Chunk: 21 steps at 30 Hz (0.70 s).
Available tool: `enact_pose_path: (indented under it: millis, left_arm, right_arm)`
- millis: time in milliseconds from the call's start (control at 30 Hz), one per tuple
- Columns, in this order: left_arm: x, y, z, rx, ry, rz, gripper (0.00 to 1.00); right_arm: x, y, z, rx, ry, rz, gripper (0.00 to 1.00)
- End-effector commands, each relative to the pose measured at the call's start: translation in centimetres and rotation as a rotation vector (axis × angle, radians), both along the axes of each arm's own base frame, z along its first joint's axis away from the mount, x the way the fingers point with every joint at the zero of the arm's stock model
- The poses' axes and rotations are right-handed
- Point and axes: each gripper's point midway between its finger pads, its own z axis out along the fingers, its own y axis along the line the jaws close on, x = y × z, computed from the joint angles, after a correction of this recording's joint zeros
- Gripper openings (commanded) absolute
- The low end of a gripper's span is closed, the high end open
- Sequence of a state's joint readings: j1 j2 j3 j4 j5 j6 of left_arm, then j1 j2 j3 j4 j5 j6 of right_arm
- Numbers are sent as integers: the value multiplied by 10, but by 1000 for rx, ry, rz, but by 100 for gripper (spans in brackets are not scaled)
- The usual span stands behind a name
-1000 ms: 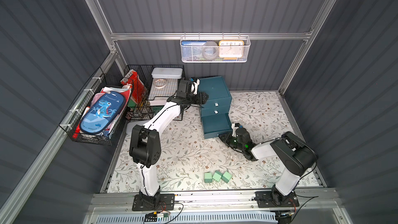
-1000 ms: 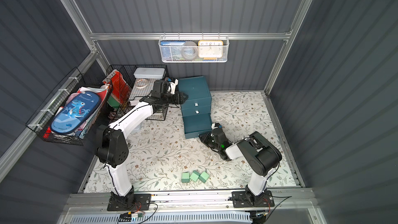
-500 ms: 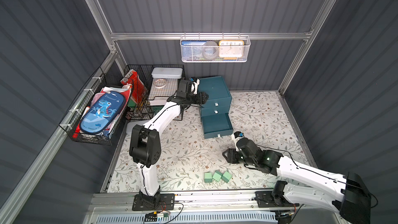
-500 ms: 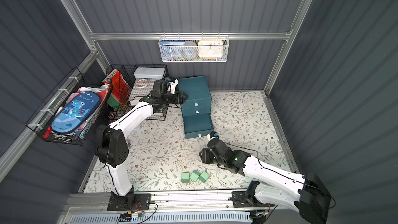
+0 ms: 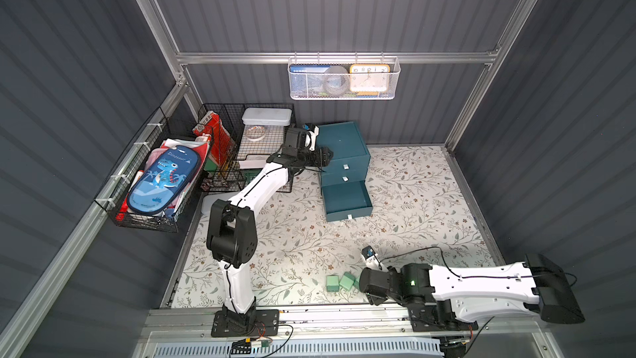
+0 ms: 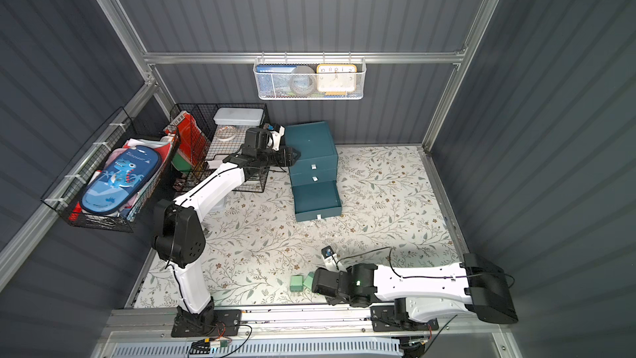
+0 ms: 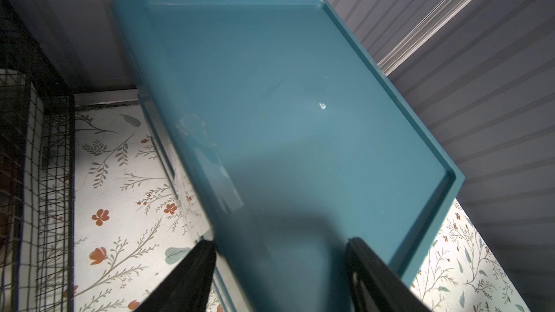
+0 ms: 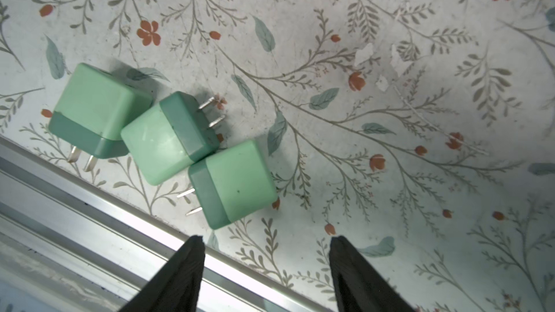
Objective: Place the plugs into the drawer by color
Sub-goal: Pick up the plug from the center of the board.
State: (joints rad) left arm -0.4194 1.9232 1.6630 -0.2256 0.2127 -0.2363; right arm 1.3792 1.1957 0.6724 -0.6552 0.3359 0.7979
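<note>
The floral desk point(image 5: 413, 180) fills the floor of the grey booth. The left arm point(image 5: 261, 184) stretches to the far side. The right arm point(image 5: 481, 280) lies low along the near edge, pointing left. Black wire baskets point(image 5: 247, 153) stand at the far left. Just right of them, against the far wall, stands the dark teal drawer cabinet point(image 5: 340, 142). Its bottom drawer point(image 5: 347, 198) is pulled out toward the near side, while the two above it are closed. The left pincer point(image 7: 279, 241) sits at the cabinet's top left corner with its fingers partly spread; whether they touch it I cannot tell. The right pincer point(image 8: 265, 238) is spread wide and empty, just beside three green plugs point(image 8: 168, 136). These lie touching one another at the desk's near edge, metal prongs showing
</note>
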Motion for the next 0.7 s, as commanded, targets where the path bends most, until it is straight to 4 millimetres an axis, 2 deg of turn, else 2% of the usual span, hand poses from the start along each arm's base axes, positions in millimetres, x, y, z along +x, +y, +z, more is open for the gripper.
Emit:
enact_pose_path:
  millis: [0,100,267,400,500,667]
  left_arm:
    - [-24,9,-67,117,187,-3,73]
    - [-24,9,-65,117,185,-3,73]
    - [-25,9,-65,113,184,-4,73]
    - [-25,8,-66,113,186,-5,73]
    - [-26,8,-66,112,186,-6,73]
    - [-26,8,-66,112,186,-5,73]
  right_arm:
    - [9,21,3,9,-53,40,73]
    - [13,23,-4,-19,-74,47,76]
    - [18,12,-11,-70,-91,31,79]
    - [20,5,-19,-70,-86,16,79]
    - [32,-3,-24,-65,-81,-34,78]
    - [39,-8,-26,-61,-60,-48,78]
